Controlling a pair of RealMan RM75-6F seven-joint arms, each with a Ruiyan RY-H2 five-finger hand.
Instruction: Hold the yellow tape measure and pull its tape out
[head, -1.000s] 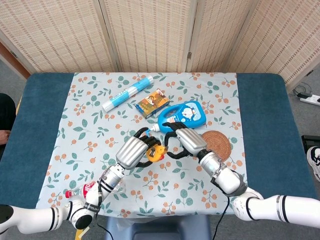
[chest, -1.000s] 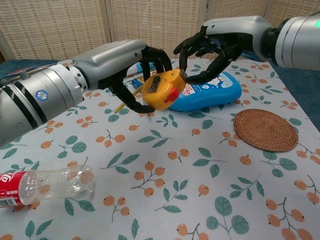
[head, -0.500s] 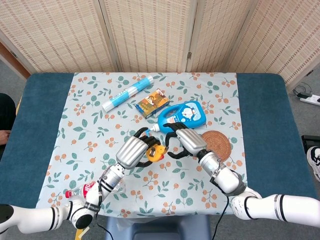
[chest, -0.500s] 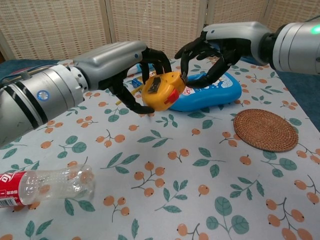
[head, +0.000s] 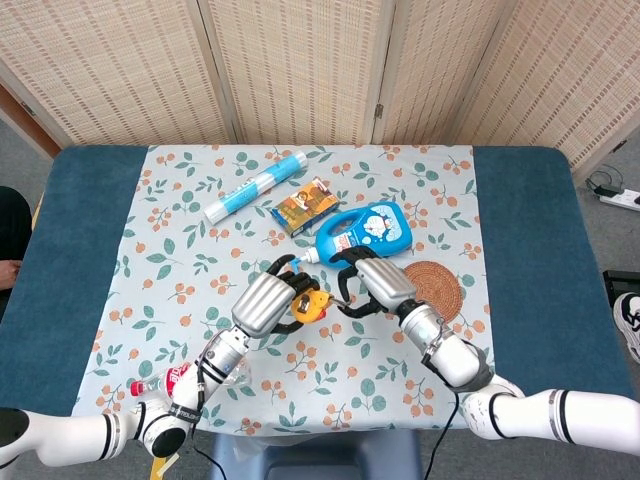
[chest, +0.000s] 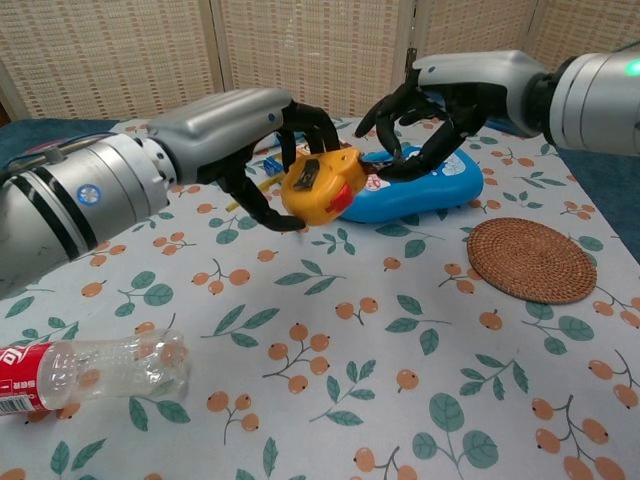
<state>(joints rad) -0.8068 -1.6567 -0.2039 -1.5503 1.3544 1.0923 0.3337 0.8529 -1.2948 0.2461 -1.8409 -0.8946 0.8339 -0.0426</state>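
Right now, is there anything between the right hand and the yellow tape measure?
Yes, a short stretch of the tape. The left hand holds the tape measure above the table, and the right hand fingers already hold the tape's end.

My left hand grips the yellow tape measure above the tablecloth; my right hand pinches the end of its tape, over the blue bottle.

One yellow tape measure, one blue detergent bottle, one blue tube, one small box, one woven coaster and one plastic bottle (crushed, lower left) are counted.
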